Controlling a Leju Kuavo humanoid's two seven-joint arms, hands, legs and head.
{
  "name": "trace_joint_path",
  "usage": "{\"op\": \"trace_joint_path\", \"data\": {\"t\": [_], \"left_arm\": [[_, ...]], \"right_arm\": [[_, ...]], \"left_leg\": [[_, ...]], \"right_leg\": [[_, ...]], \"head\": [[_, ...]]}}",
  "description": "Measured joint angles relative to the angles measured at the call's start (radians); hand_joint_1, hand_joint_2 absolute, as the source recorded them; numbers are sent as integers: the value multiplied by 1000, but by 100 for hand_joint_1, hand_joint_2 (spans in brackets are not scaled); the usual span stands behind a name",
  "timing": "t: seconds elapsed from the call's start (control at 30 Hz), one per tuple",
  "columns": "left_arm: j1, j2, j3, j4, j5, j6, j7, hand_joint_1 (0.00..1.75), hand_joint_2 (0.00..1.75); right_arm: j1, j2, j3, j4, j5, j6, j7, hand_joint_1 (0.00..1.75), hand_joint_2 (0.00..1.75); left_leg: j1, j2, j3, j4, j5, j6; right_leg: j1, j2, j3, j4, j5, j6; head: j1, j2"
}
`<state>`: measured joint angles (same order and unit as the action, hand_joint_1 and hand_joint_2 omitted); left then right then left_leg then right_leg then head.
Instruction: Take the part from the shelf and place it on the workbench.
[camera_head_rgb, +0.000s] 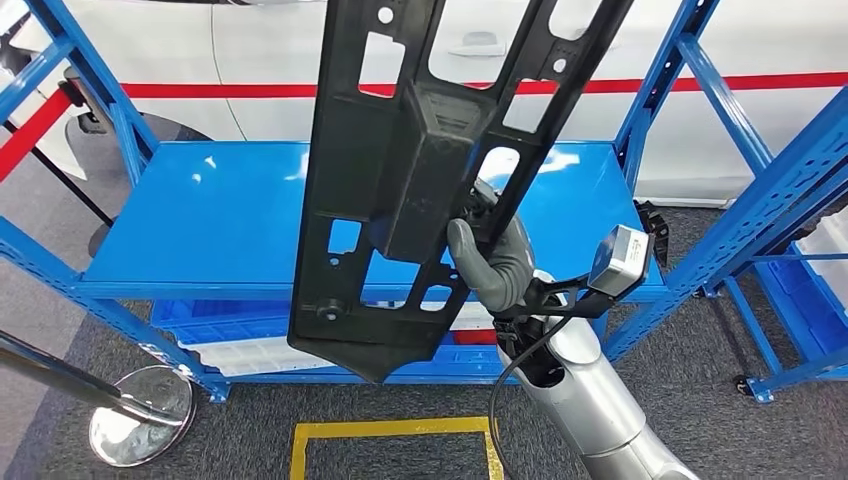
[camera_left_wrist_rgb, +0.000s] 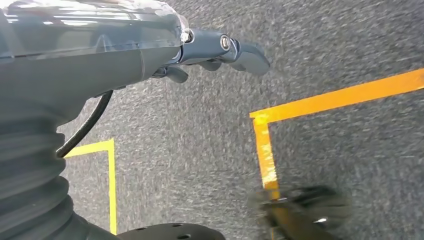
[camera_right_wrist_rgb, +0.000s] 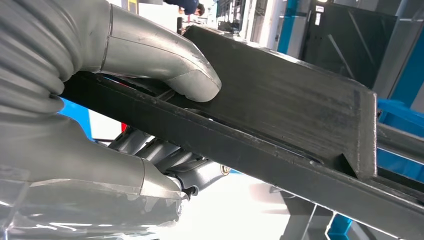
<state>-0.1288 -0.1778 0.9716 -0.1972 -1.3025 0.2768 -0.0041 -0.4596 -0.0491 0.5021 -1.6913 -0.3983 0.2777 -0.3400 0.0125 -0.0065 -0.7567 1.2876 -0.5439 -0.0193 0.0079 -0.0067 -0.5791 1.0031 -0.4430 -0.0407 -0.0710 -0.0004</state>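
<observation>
A long black plastic part (camera_head_rgb: 420, 170) with cut-outs and a boxy raised block hangs upright in front of the blue shelf (camera_head_rgb: 220, 215), lifted off it. My right hand (camera_head_rgb: 492, 262) grips its right edge near the middle. In the right wrist view the grey thumb (camera_right_wrist_rgb: 165, 65) presses on the part's raised block (camera_right_wrist_rgb: 280, 105) while the darker fingers (camera_right_wrist_rgb: 165, 155) wrap under its rail. My left hand (camera_left_wrist_rgb: 215, 52) hangs over the grey carpet with its fingers loosely curled and nothing in it.
Blue shelf uprights (camera_head_rgb: 690, 110) stand on both sides. Blue and white bins (camera_head_rgb: 250, 340) sit on the lower level. A chrome post base (camera_head_rgb: 140, 415) stands at lower left, yellow floor tape (camera_head_rgb: 395, 430) below, a white car (camera_head_rgb: 250, 60) behind.
</observation>
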Motion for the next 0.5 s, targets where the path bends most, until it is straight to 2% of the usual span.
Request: {"op": "trace_joint_path", "data": {"t": [0.03, 0.07, 0.1, 0.13, 0.17, 0.2, 0.23, 0.27, 0.33, 0.37, 0.4, 0.47, 0.5], "left_arm": [[0, 0, 0, 0, -1, 0, 0, 0, 175], [0, 0, 0, 0, -2, -1, 1, 0, 175], [1, 0, 0, 0, -3, -2, 1, 0, 175], [1, 0, 0, 0, -4, -2, 2, 0, 175], [2, 0, 0, 0, -6, -3, 3, 0, 175], [2, 0, 0, 0, -8, -4, 3, 0, 175], [2, 0, 0, 0, -10, -4, 3, 0, 175], [3, -1, -1, 0, -12, -5, 3, 0, 175], [5, -4, -1, 0, -13, -7, 4, 0, 175], [5, -5, -1, 0, -14, -7, 4, 0, 175], [5, -6, -1, 0, -14, -8, 4, 0, 175], [4, -5, -1, 0, -14, -8, 5, 0, 175], [4, -5, -1, 0, -14, -9, 6, 0, 175]], "right_arm": [[1, 0, -1, 0, 0, 0, 0, 175, 175], [2, 0, -1, 0, 0, 0, 0, 175, 175], [3, 0, -2, 0, 0, 0, 0, 175, 175], [3, 0, -3, 0, 0, 0, 0, 175, 175], [4, 0, -5, -1, 0, 0, 0, 175, 175], [5, 0, -6, -2, 1, -1, 0, 175, 175], [6, -1, -7, -3, 1, -1, 0, 175, 175], [7, -1, -8, -4, 2, -1, 0, 175, 175], [10, -1, -10, -5, 3, -1, 0, 175, 175], [10, -2, -11, -6, 3, -2, 0, 175, 175], [11, -2, -13, -7, 3, -3, 0, 175, 175], [15, -3, -15, -8, 3, -3, 0, 175, 175], [19, -3, -15, -9, 3, -3, 0, 175, 175]], "left_leg": [[0, 0, 7, 35, 0, 0], [0, 0, 30, 35, 18, 2], [-1, 0, 72, -4, 43, 5], [-2, 0, 127, -71, 57, 11], [-4, 0, 185, -152, 54, 17], [-7, 0, 228, -217, 45, 22], [-11, 0, 253, -259, 33, 25], [-15, 0, 260, -278, 30, 29], [-11, 3, 251, -286, 49, 40], [-8, 5, 243, -290, 61, 47], [-5, 8, 233, -294, 74, 52], [-5, 10, 204, -293, 98, 56], [-5, 10, 188, -292, 110, 54]], "right_leg": [[3, -1, -16, 1, 11, 0], [5, -1, -31, 3, 22, 0], [7, -1, -44, 4, 31, 2], [8, -1, -56, 8, 40, 4], [9, -1, -66, 11, 47, 7], [10, -1, -72, 14, 54, 12], [9, -3, -76, 16, 62, 17], [8, -4, -79, 15, 70, 22], [6, -2, -85, 18, 71, 34], [5, 0, -93, 35, 48, 40], [3, 3, -106, 69, 9, 46], [-7, 5, -139, 190, -90, 57], [-12, 5, -150, 250, -117, 62]], "head": [[0, 0], [0, 0], [0, 0], [0, 0], [0, 0], [0, 0], [0, 0], [0, 0], [0, 0], [0, 0], [0, 0], [0, 0], [0, 0]]}}
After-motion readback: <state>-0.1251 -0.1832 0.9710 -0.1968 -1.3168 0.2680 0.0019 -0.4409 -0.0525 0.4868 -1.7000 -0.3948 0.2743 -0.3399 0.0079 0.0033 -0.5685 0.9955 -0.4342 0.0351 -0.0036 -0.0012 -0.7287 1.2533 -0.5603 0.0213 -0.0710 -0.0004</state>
